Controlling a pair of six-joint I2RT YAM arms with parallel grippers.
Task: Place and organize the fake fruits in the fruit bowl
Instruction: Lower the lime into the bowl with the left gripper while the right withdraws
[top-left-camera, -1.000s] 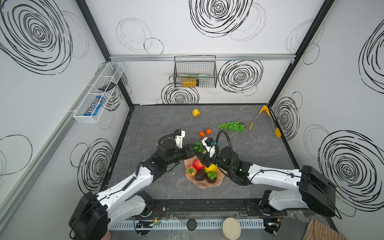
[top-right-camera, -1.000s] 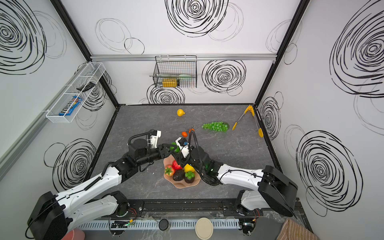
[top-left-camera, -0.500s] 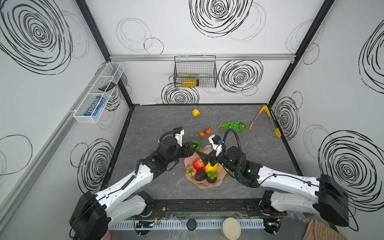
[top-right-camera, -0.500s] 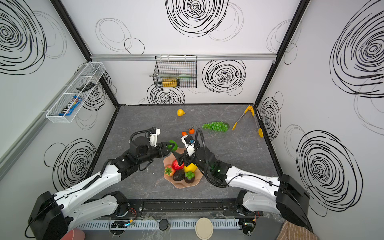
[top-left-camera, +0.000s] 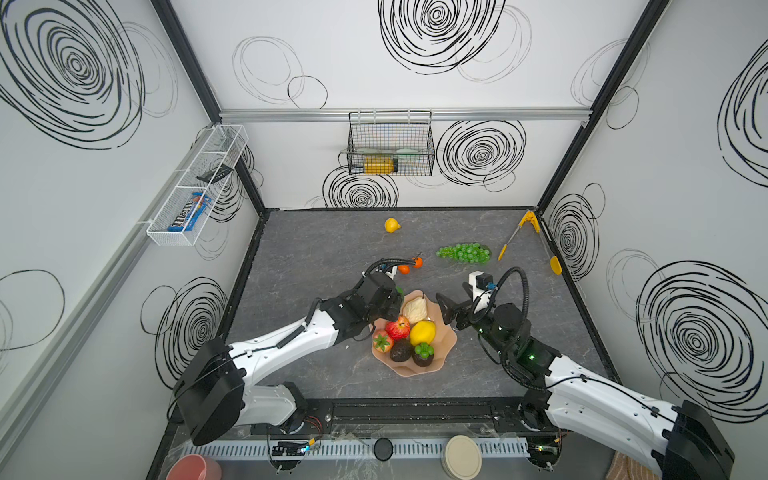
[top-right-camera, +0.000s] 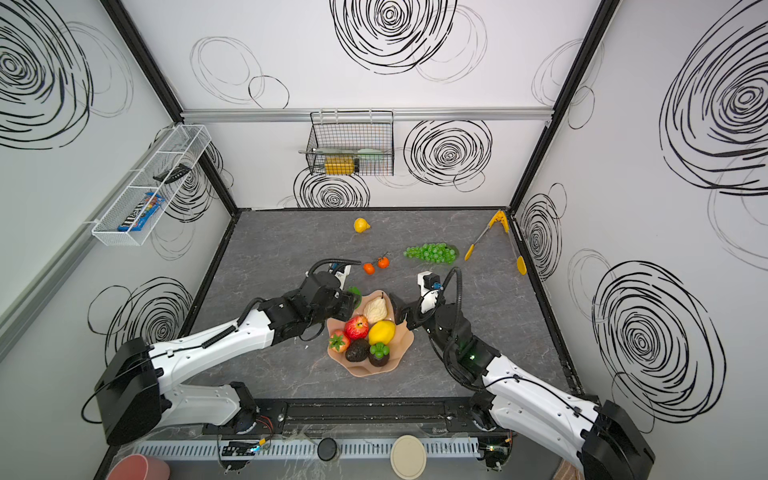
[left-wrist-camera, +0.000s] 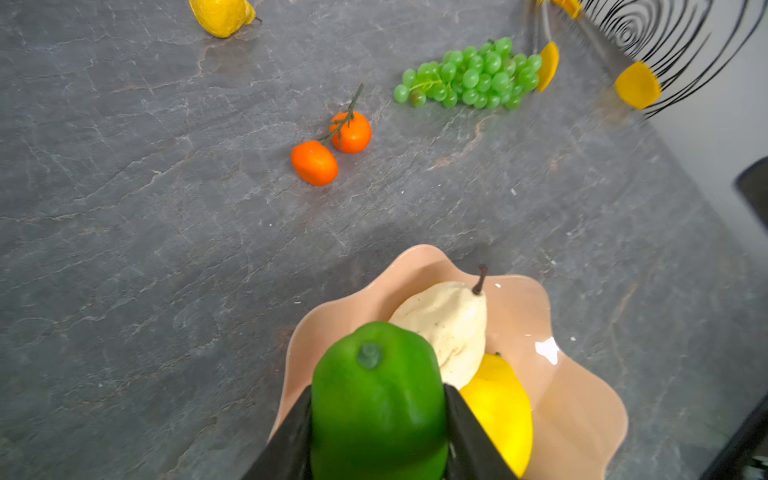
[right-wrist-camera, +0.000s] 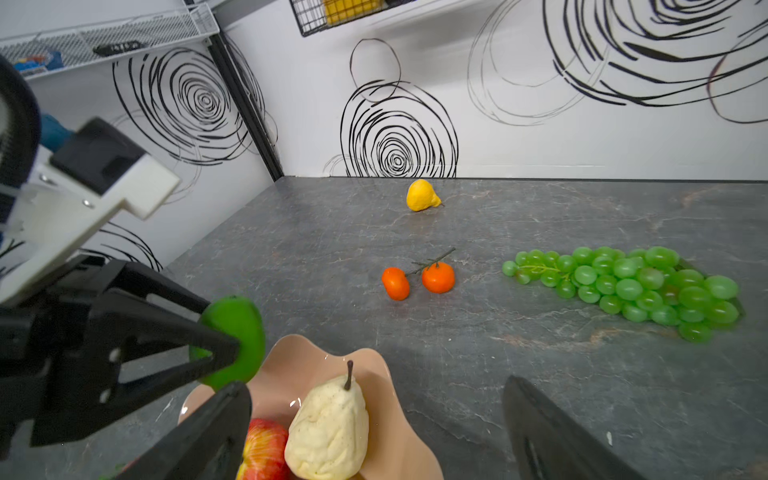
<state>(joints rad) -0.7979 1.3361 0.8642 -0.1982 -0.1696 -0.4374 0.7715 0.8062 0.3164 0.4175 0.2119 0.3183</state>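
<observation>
White walls covered in black scribble swirls, grey stone-look tabletop (top-left-camera: 316, 257), and the scalloped peach fruit bowl (top-left-camera: 446, 338) sitting near the front edge. Everything below is relative to that bowl.

Inside it already: a pale pear (top-left-camera: 415, 308), red apple (top-left-camera: 398, 327), lemon (top-left-camera: 422, 332), a round orange-red fruit with a leafy green top, a dark avocado (top-left-camera: 401, 350) and a dark fruit with a green top (top-left-camera: 423, 354). Still out on the table behind the bowl: two small oranges (left-wrist-camera: 330, 147) on a stem, the green grape bunch (top-left-camera: 463, 252) further back and to the right, and a second yellow lemon (top-left-camera: 392, 225) way back near the wall.

The left gripper (left-wrist-camera: 376, 419) is clamped on a green pepper (left-wrist-camera: 378, 399), hovering right at the bowl's back-left rim. The right gripper (right-wrist-camera: 374, 415) is spread wide with nothing in it, just off the bowl's right edge.

So I'd say we're mid-drop on the pepper. Next it needs to come over the free spot beside the pear and let go low, otherwise it could roll off the wavy rim. Then the oranges look like the closest pick.
</observation>
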